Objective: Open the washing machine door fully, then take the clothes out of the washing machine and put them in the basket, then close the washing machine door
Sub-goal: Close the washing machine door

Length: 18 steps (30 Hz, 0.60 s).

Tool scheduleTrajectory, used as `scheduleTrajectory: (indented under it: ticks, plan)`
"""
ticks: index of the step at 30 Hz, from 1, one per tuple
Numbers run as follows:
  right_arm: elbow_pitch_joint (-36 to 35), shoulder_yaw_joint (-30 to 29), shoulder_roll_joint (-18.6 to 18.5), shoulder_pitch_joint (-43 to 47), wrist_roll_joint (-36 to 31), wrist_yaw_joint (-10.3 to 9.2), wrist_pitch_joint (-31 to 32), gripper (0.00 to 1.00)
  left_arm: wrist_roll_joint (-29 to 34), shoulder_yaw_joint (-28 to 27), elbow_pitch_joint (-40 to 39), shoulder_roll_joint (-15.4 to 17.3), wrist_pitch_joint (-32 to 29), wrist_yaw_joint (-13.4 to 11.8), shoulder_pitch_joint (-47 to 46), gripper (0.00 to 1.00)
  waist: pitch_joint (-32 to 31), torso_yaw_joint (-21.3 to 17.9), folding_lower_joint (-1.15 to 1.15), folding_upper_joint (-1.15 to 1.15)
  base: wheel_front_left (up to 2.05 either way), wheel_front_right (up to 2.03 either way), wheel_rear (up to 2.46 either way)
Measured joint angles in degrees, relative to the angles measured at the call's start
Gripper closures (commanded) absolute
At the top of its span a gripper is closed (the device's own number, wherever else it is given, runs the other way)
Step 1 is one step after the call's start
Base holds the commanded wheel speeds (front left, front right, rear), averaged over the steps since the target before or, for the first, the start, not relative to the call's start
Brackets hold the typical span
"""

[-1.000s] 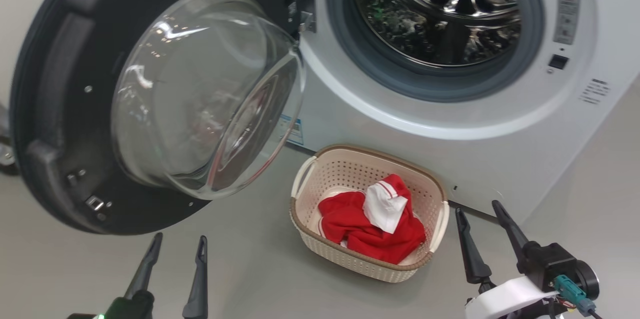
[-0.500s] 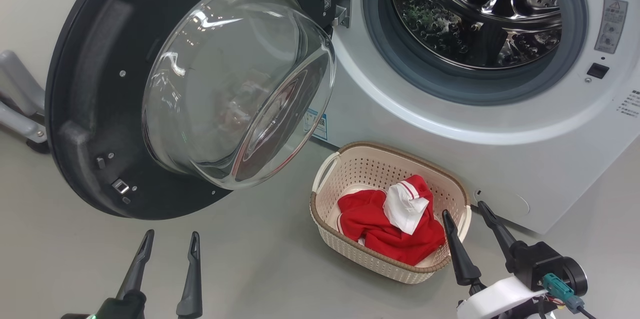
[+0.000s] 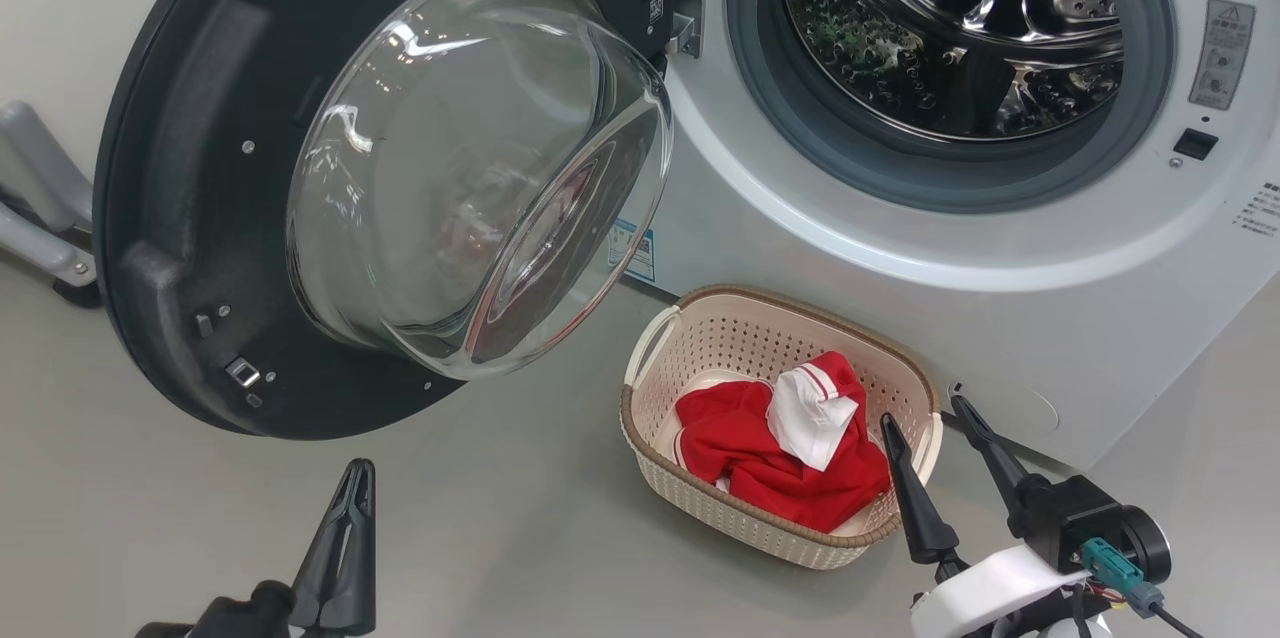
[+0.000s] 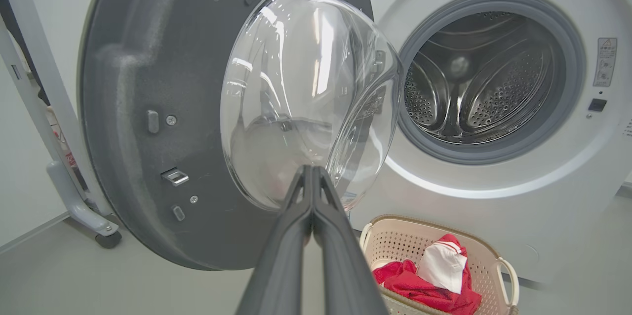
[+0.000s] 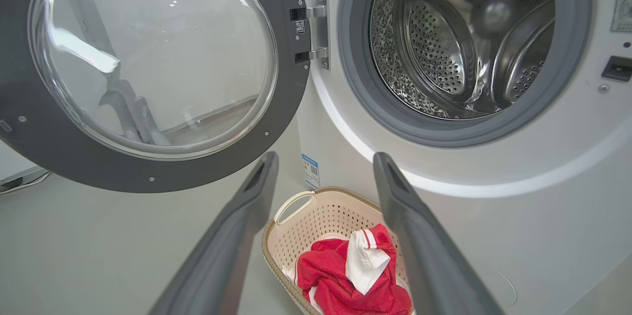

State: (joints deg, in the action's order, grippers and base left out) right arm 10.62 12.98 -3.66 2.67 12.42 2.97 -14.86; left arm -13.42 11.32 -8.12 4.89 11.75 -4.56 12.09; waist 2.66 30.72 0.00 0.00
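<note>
Looking down from the head: a white washing machine (image 3: 900,338) with its washing machine door (image 3: 180,168) swung wide open to the left, and a cream basket (image 3: 790,303) on the grey floor (image 3: 500,538), close against the machine's base below the opening. In the basket, the clothes (image 3: 740,448) (crumpled red fabric, one white fold with striped trim on top). Low at the left, the left gripper (image 3: 358,470), fingers pressed together on nothing. Near the basket's right handle, the right gripper (image 3: 923,410), fingers spread apart and empty.

From the right wrist, clearly seen: a metal hinge (image 5: 321,28) joining door to machine, with a blue label (image 5: 311,171) below it. From the left wrist: a grey wheeled frame (image 4: 81,206) past the door's outer edge.

Door rim of dark plastic, its centre a bulging clear glass bowl (image 3: 470,168). Inside the machine, a drum (image 3: 960,48) of shiny perforated steel with smooth ribs, ringed by a grey rubber seal (image 3: 760,88). Basket walls pierced with small holes, rim brown and woven-looking.
</note>
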Motion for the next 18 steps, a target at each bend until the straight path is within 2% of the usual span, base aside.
scheduleTrajectory:
  ticks: [4,12,15,18]
  plan:
    - [0.18,0.01,0.0,-0.39,0.0,0.0,0.0,0.0,-7.59,0.67,-1.44,-0.74,-0.01,2.89,0.0,1.0,-0.03,0.01,0.0,0.0,0.0,0.0,0.0]
    - [0.48,0.18,0.0,-0.91,0.0,0.16,0.0,0.0,-29.71,0.09,-7.16,-1.94,-0.08,9.75,0.0,1.0,0.04,0.12,0.0,0.0,0.0,0.0,0.0]
    - [0.58,0.31,0.0,-1.08,0.0,0.18,0.0,0.0,-37.74,-1.08,-10.31,-1.97,0.14,10.94,-0.08,1.0,0.12,0.19,0.0,0.0,0.0,0.0,0.0]
    - [0.76,0.38,0.0,-1.1,0.0,0.41,0.0,0.0,-44.96,-3.07,-13.58,-1.98,0.94,11.01,-0.27,1.0,0.14,0.26,0.0,0.0,0.0,0.0,0.0]
